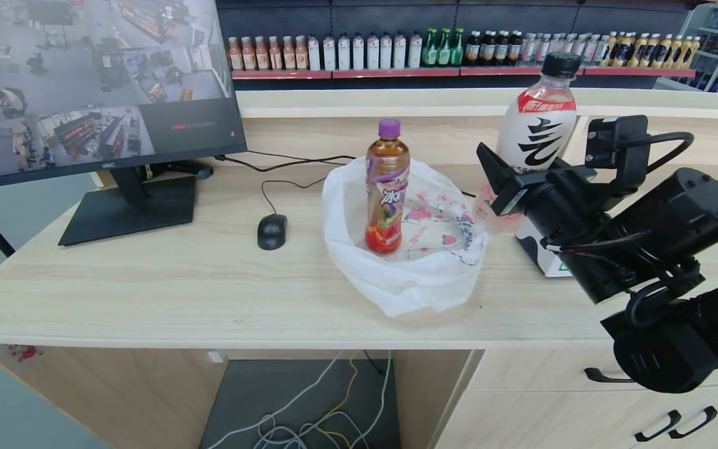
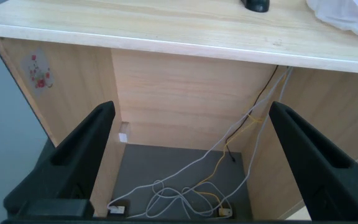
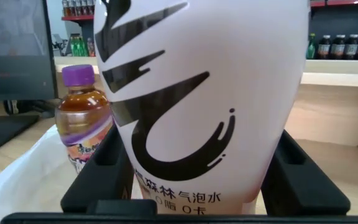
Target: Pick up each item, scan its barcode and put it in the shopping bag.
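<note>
— One white-labelled bottle (image 1: 536,134), black cap: where?
— Clamped in the right gripper (image 1: 507,187), three o'clock of the crinkly plastic shopping bag (image 1: 421,274) holding a purple-capped tea bottle (image 1: 387,181).
— Left gripper (image 2: 191,155)?
— Spread wide below the wooden counter (image 2: 166,31), per its wrist view.

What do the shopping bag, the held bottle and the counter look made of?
Shopping bag: thin white plastic film, crumpled and slightly translucent. Held bottle: clear plastic with a glossy white printed sleeve and black ribbed cap. Counter: pale wood grain, matte, probably laminate over board.
</note>
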Tool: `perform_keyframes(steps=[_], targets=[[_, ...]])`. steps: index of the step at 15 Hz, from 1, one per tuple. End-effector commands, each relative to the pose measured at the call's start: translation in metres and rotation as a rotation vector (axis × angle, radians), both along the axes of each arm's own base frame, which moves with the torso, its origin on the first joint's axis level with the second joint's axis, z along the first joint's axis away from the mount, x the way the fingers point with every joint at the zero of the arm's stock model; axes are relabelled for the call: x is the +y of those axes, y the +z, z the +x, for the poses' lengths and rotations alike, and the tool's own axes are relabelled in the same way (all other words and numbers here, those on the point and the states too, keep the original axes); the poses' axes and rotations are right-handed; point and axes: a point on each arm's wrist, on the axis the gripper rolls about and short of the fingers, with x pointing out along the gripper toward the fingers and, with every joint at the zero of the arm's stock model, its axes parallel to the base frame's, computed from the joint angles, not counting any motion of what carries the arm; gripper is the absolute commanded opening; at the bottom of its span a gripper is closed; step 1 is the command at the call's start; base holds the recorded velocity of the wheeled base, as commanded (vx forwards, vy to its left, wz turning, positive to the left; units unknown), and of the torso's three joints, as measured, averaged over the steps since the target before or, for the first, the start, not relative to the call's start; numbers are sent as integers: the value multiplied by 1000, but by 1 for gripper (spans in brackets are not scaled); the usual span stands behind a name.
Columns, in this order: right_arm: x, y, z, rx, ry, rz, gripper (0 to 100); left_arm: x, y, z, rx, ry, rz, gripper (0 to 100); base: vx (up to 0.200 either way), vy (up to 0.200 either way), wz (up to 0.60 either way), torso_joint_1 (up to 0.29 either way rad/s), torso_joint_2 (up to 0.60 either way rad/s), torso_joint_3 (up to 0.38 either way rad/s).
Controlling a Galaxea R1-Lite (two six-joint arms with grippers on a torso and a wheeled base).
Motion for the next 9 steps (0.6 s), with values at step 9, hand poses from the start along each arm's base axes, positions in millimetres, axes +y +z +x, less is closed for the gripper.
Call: perform_keyframes(steps=[9], targets=[[-8, -20, 43, 18, -70, -8, 0, 0, 0, 0, 0, 1, 2, 100, 0, 0, 0, 0, 0, 0]])
